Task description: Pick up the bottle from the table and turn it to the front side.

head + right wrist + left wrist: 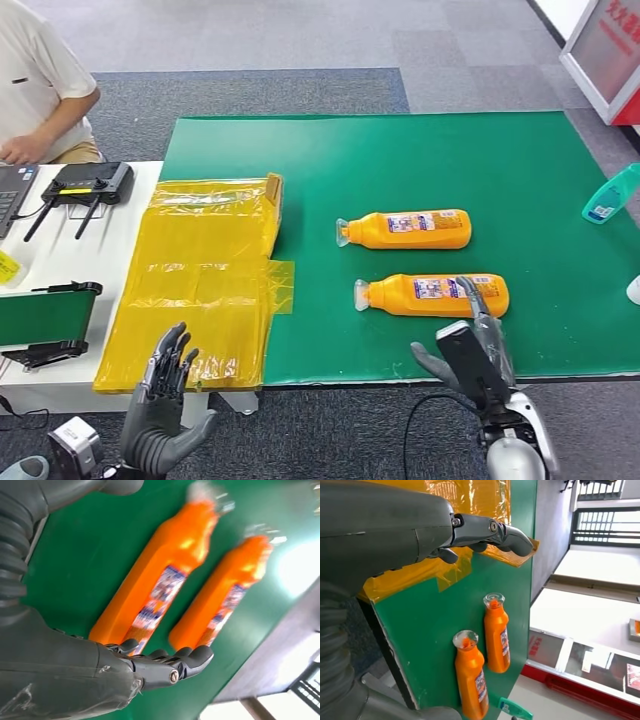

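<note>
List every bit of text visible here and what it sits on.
No text here can be read.
Near orange bottle: blue and white label, print too small; blurred in the right wrist view.
Far orange bottle: same label, too small.
Teal bottle: white label, too small.
Red and white sign: red characters, cut off and illegible.
Yellow sticker: unreadable.

Bright even light, soft shadows, right wrist view motion-blurred, window glare

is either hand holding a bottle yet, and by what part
Nothing is held. The right hand hovers open by the near orange bottle, and the left hand is open beside the yellow bag.
</note>
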Robot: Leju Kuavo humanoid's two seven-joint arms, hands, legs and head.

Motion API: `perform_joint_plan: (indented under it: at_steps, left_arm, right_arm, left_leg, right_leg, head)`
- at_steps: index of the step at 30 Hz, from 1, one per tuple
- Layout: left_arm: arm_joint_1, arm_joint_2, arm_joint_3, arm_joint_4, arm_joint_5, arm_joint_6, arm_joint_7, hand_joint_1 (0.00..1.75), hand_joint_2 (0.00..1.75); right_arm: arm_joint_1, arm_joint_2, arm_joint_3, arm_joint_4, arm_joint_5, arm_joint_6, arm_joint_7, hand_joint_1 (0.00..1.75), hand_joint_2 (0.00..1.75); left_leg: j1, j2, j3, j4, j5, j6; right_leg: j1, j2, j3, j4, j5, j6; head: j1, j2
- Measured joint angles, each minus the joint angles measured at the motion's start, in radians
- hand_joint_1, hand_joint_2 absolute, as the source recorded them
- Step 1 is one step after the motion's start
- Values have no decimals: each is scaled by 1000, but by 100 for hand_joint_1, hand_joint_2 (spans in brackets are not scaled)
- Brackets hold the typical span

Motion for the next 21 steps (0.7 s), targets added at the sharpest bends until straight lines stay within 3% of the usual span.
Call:
perform_joint_plan:
  at_steps: [4, 8, 17, 21]
  left_arm:
    - [-8, 12, -7, 5, 15, 16, 0, 0, 175]
    - [-19, 27, -19, 14, 25, 32, 2, 0, 175]
    - [-25, 47, -35, 26, 38, 41, 2, 0, 175]
    - [-45, 67, -58, 40, 67, 59, 2, 0, 175]
  right_arm:
    - [-52, -137, 85, 35, 184, -13, 117, 0, 175]
    - [-114, -251, 157, 81, 230, -9, 162, 0, 175]
    - [-155, -344, 222, 129, 239, 11, 187, 0, 175]
    - [-243, -393, 265, 209, 173, 77, 190, 0, 175]
  left_leg:
    - [0, 0, 0, 0, 0, 0]
    - [0, 0, 0, 0, 1, 1]
    - [0, 0, -1, 0, 1, 1]
    - [0, 0, -1, 0, 1, 1]
  right_leg:
    - [0, 0, 0, 0, 1, 1]
    - [0, 0, 0, 0, 1, 1]
    - [0, 0, 0, 0, 1, 1]
    - [-1, 0, 0, 0, 2, 2]
  head:
    - [0, 0]
    - [0, 0]
    - [0, 0]
    - [0, 0]
